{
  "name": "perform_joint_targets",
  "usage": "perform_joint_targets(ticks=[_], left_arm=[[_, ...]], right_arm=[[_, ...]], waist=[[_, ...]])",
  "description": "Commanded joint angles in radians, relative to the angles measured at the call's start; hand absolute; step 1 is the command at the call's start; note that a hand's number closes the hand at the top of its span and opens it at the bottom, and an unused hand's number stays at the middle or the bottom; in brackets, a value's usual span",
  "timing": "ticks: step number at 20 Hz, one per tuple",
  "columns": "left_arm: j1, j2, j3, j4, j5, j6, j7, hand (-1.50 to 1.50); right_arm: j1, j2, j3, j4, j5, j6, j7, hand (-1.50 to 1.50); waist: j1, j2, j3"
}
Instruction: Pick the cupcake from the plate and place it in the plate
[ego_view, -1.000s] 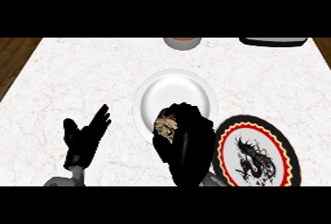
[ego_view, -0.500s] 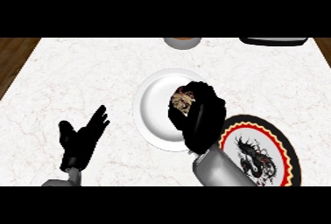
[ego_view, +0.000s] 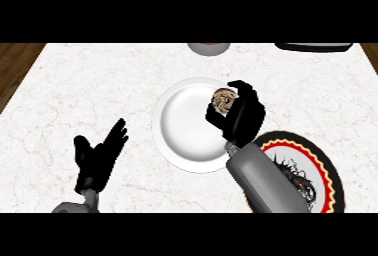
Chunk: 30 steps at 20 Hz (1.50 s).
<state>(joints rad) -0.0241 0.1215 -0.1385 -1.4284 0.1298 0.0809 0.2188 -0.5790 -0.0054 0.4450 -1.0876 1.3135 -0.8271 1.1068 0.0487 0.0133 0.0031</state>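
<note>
Your right hand (ego_view: 240, 112) is round the cupcake (ego_view: 224, 98), thumb and fingers opening to let it go, and its brownish top shows at the hand's upper left. Hand and cupcake hang over the right part of the white plate (ego_view: 184, 130); you cannot tell from this steep view whether the cupcake is touching the plate or held above it. The red-and-black patterned plate (ego_view: 317, 165) lies toward the lower right, just beside the white one and partly covered by your own right forearm. That is the relation to watch: if the white plate is the target, the cupcake is already above it and, by my reading, needs only the hand to finish letting go. Your left hand (ego_view: 100, 155) rests open, fingers up, at the lower left on the marble counter (ego_view: 88, 85), well apart from both plates.
</note>
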Motion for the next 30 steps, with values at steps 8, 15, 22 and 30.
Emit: perform_joint_targets(ticks=[8,15,22,30], left_arm=[[0.029,-0.013,-0.013,-0.006,-0.018,0.005,-0.01,0.0],[0.005,0.013,0.035,0.029,0.013,-0.024,-0.008,0.0],[0.014,-0.021,0.027,0.031,-0.012,0.011,-0.009,0.0],[0.059,0.015,0.045,-0.053,0.004,-0.012,0.05,0.0]], right_arm=[[-0.121,0.005,-0.057,0.282,-0.574,-0.205,-0.427,-1.5],[-0.025,0.005,-0.037,0.146,-0.759,-0.418,-0.651,-1.5],[0.17,-0.03,-0.056,-0.16,-1.002,-0.267,-0.857,-1.5],[0.519,-0.104,0.089,-0.445,-1.13,-0.106,-1.04,-1.5]], waist=[[0.014,0.007,0.001],[-0.017,-0.002,-0.001],[-0.051,-0.013,-0.002],[-0.054,-0.016,-0.002]])
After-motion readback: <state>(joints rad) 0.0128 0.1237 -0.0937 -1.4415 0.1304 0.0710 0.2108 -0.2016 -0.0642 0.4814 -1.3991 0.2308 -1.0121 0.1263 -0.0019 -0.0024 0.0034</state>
